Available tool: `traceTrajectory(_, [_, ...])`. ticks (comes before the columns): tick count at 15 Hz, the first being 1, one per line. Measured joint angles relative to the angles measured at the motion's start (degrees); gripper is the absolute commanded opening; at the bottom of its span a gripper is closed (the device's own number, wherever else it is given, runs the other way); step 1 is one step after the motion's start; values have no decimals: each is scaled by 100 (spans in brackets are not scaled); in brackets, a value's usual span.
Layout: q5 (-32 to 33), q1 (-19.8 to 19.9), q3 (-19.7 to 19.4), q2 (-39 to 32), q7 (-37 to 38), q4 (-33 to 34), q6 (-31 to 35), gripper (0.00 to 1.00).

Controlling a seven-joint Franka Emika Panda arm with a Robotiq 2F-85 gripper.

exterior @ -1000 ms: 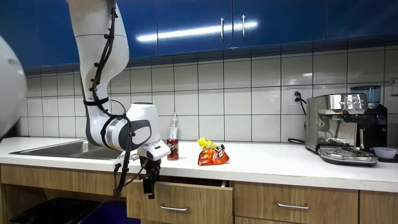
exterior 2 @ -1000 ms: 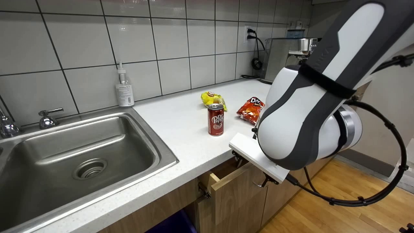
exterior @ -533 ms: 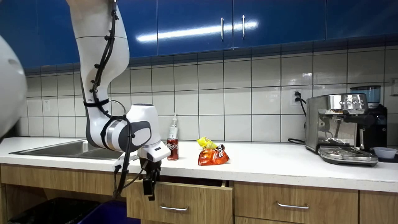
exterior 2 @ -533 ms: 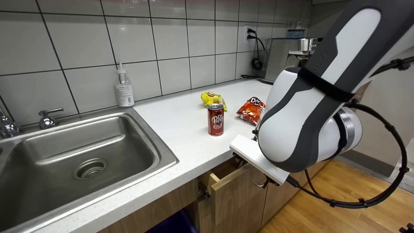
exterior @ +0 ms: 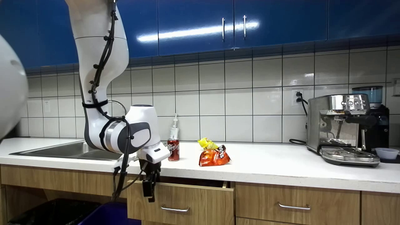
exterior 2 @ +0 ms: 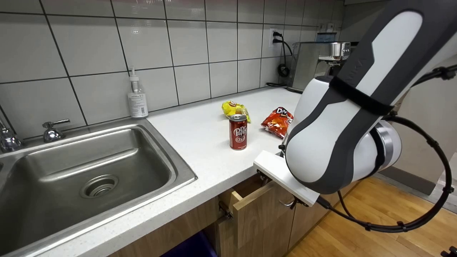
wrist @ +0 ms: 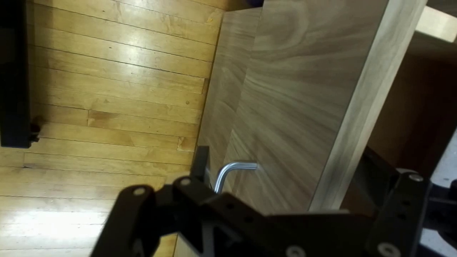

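My gripper (wrist: 288,167) is open with its fingers wide apart in the wrist view. It stands over the front panel of a partly open wooden drawer (wrist: 296,89). One of the fingers (wrist: 201,162) is outside the panel, near the metal drawer handle (wrist: 235,166). The opposite finger is on the inner side, over the drawer's dark inside. Nothing shows held between them; I cannot tell whether either touches the panel. In an exterior view the gripper (exterior: 149,189) points down at the left part of the drawer front (exterior: 200,200). In another exterior view the arm hides it.
On the counter (exterior: 265,159) stand a red soda can (exterior 2: 238,134), a red chip bag (exterior 2: 276,122) and a yellow chip bag (exterior 2: 232,108). A sink (exterior 2: 185,167) and soap bottle (exterior 2: 138,103) are beside them. An espresso machine (exterior: 337,125) stands farther along. Bins (exterior: 109,215) sit below.
The arm and gripper have moved slightly down, and lately a little to the left in an exterior view. The drawer, can and bags have not moved.
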State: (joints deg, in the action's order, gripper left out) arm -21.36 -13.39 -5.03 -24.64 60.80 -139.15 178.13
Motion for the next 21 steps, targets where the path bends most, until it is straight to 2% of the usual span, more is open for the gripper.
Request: traceTrajectory(21, [-137, -72, 58, 107, 12, -252, 181, 100])
